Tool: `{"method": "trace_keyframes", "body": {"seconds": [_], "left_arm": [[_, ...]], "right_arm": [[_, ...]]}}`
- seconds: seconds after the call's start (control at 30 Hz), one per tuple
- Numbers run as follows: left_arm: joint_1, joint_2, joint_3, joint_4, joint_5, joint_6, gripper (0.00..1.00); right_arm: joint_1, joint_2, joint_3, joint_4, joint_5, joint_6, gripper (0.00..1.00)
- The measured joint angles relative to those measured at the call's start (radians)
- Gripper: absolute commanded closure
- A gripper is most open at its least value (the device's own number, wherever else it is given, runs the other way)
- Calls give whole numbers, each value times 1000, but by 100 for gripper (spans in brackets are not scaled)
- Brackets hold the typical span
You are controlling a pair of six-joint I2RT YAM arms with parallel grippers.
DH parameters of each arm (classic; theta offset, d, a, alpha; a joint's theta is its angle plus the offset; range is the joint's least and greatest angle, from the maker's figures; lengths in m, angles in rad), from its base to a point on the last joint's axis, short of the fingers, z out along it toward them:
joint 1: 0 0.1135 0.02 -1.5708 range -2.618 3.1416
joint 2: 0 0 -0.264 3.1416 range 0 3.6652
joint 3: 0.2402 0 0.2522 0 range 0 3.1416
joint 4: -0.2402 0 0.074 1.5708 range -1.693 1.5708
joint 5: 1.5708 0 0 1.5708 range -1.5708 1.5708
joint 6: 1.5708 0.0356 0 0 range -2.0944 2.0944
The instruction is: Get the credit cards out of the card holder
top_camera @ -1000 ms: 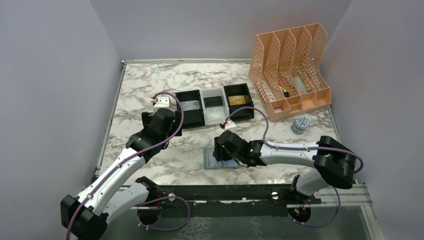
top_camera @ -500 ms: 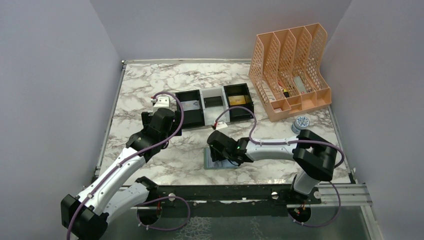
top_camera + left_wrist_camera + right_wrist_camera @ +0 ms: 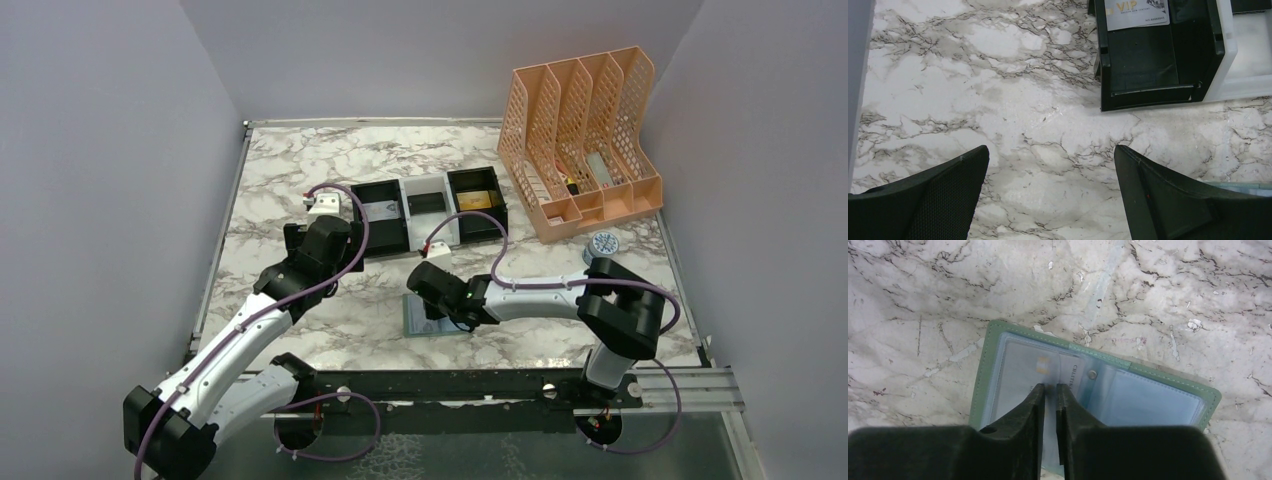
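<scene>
Your right tool (image 3: 1050,388) sits nearly pressed together over the card holder's (image 3: 1148,395) 9 o'clock card (image 3: 1023,370), pinch unclear; confirm grip, then slide it out.

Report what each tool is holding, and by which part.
Left tool: open above the table, nothing held. Right tool: nearly closed over a card in the open card holder; whether it pinches the card cannot be told.

The right jaws hide the near edge of the card holder (image 3: 1143,395)
</scene>
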Motion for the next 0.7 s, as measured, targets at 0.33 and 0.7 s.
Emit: {"method": "trace_keyframes", "body": {"seconds": [0.33, 0.7], "left_arm": [[0, 11, 0, 0, 16, 0, 1], [0, 5, -22, 39, 163, -38, 1]], "right_arm": [[1, -6, -8, 20, -11, -1, 99], [-34, -108, -111, 98, -140, -7, 99]]}}
